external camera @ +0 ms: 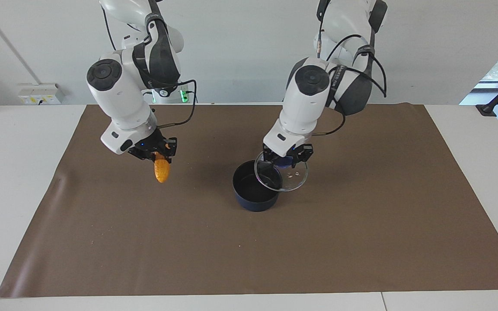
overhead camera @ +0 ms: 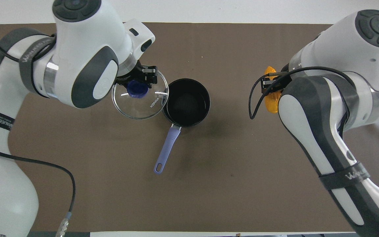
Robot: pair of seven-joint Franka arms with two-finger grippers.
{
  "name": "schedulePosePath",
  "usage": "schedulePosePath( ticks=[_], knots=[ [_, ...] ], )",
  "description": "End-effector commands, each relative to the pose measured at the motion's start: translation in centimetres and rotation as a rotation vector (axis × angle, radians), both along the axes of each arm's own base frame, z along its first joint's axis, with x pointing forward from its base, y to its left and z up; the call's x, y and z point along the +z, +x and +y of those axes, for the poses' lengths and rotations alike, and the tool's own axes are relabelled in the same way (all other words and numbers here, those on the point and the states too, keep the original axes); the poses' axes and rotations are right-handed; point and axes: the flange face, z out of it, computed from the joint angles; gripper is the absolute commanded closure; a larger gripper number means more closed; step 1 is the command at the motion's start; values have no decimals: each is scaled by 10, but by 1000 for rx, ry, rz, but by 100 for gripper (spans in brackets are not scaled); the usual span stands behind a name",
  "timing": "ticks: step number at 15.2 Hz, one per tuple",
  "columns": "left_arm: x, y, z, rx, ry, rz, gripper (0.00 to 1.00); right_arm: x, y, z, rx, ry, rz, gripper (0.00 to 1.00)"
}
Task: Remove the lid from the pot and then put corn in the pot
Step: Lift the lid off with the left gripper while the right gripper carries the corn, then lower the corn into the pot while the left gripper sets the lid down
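The dark navy pot (external camera: 255,190) stands open on the brown mat, its light blue handle (overhead camera: 166,149) pointing toward the robots. My left gripper (external camera: 287,160) is shut on the blue knob (overhead camera: 137,89) of the glass lid (external camera: 290,176) and holds it tilted in the air, beside the pot toward the left arm's end. The lid also shows in the overhead view (overhead camera: 140,98). My right gripper (external camera: 157,152) is shut on the yellow-orange corn (external camera: 161,169), which hangs down above the mat toward the right arm's end. The corn also shows in the overhead view (overhead camera: 271,100).
The brown mat (external camera: 249,250) covers most of the white table (external camera: 15,172). A few small crumbs lie on it. A wall socket box (external camera: 41,93) sits at the table's edge near the right arm's end.
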Motion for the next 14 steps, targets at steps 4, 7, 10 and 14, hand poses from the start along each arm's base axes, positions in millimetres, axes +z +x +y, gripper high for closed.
schedulePosePath(
  ticks=[4,7,10,14],
  knots=[
    [-18,33,154,-55,-24,31,78,-20,25,137,-127,17,-2,100],
    [-40,33,236,-112,-31,3,78,-64,14,209,-139,32,-8,100],
    [-75,8,274,-108,-24,-56,78,-83,8,212,-136,21,12,100],
    [-109,-13,294,-111,-7,-88,78,-104,2,227,-123,36,-23,100]
  ],
)
